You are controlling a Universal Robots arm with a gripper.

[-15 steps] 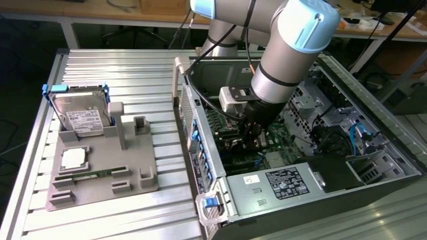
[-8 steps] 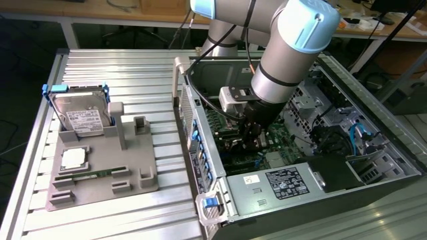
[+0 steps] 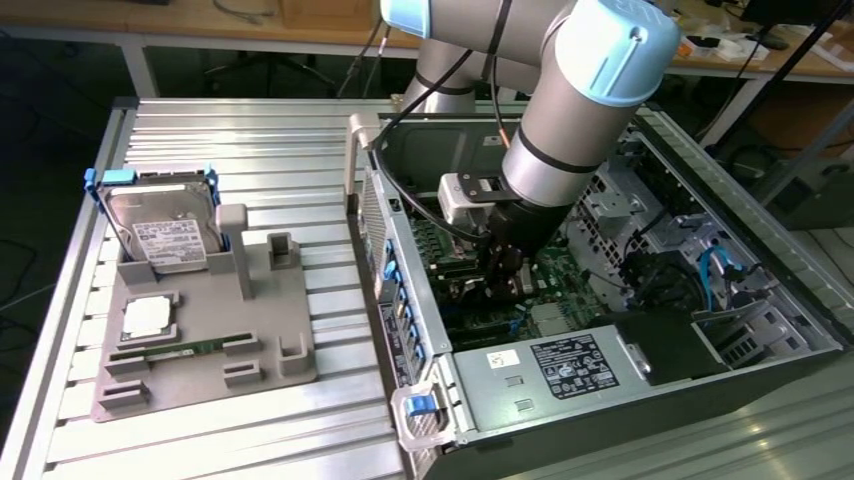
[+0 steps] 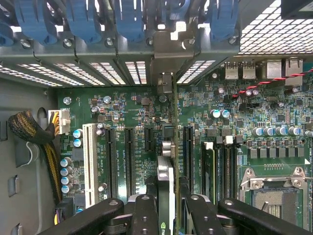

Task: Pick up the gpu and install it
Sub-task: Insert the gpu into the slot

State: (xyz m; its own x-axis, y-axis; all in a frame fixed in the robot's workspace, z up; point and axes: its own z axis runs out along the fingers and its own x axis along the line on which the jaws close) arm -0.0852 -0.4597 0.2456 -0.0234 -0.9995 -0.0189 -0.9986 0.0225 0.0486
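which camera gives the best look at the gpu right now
The wrist view: the gpu stands edge-on between the gripper's fingers, its bracket reaching the case's rear slots. In the exterior view the arm hides most of it.

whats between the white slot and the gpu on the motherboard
In the wrist view, two long black expansion slots and a shorter one lie between the white slot and the gpu, all bare.

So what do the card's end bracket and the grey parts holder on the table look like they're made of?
The gpu bracket looks like bare sheet metal: dull silver-grey, thin, with folded edges. The grey parts holder looks like moulded or printed plastic: matte, uniform grey, blocky raised posts; which of the two I cannot tell. The gripper is shut on the card's edge.
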